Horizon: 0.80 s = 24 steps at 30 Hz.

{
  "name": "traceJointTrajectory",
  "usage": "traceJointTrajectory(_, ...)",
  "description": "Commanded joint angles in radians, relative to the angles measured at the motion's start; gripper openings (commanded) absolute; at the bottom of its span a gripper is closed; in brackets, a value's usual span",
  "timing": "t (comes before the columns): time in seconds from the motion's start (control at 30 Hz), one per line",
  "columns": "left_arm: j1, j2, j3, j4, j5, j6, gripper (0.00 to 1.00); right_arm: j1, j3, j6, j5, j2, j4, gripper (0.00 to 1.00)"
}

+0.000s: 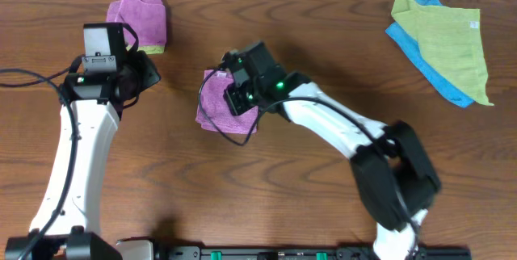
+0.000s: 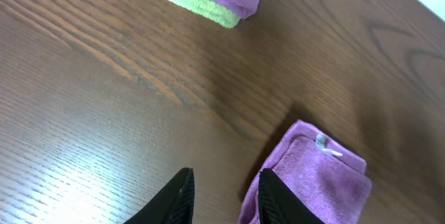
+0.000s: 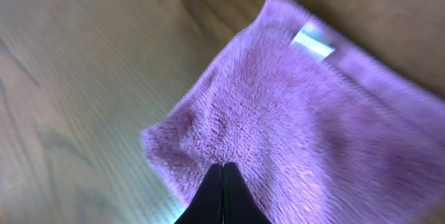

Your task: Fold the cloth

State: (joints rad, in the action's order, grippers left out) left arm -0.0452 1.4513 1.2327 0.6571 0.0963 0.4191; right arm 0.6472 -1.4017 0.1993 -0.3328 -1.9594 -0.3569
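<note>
The cloth (image 3: 299,126) lies folded on the bench (image 3: 69,57), directly beneath the right claw (image 3: 222,167), whose fingers are pressed together. The left claw (image 2: 224,186), parted and empty, sits farther off beside it.

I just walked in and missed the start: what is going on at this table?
The right arm's end effector, fingers shut, is above the lilac cloth, which lies folded small. The left end effector hovers open over the bare table beside the cloth, holding nothing.
</note>
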Motion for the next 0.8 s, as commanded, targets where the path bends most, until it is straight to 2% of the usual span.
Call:
traceJointTrajectory(0.0,-0.008,-0.017,0.014,0.022,-0.017,0.011,0.32,-0.028,-0.021,-0.025,0.047,0.097,-0.038,0.01)
traceJointTrajectory(0.1,-0.007,-0.018,0.014,0.058,0.023,0.048,0.32,-0.079,-0.021,-0.026,0.048,0.185,-0.14,0.01)
traceJointTrajectory(0.2,-0.007,-0.019,0.014,0.088,0.084,0.089,0.18,-0.15,-0.021,-0.105,-0.031,0.299,-0.278,0.01)
traceJointTrajectory(0.27,-0.007,-0.019,0.014,0.095,0.118,0.093,0.19,-0.205,-0.02,-0.193,-0.047,0.388,-0.389,0.02)
traceJointTrajectory(0.43,-0.006,-0.019,-0.023,0.102,0.197,0.131,0.23,-0.39,0.01,-0.29,-0.024,0.578,-0.603,0.02)
traceJointTrajectory(0.6,0.002,-0.019,-0.116,0.076,0.255,0.201,0.23,-0.53,0.1,-0.351,-0.048,0.72,-0.678,0.02)
traceJointTrajectory(0.77,0.019,-0.019,-0.215,-0.012,0.335,0.269,0.24,-0.629,0.272,-0.354,-0.108,0.911,-0.679,0.02)
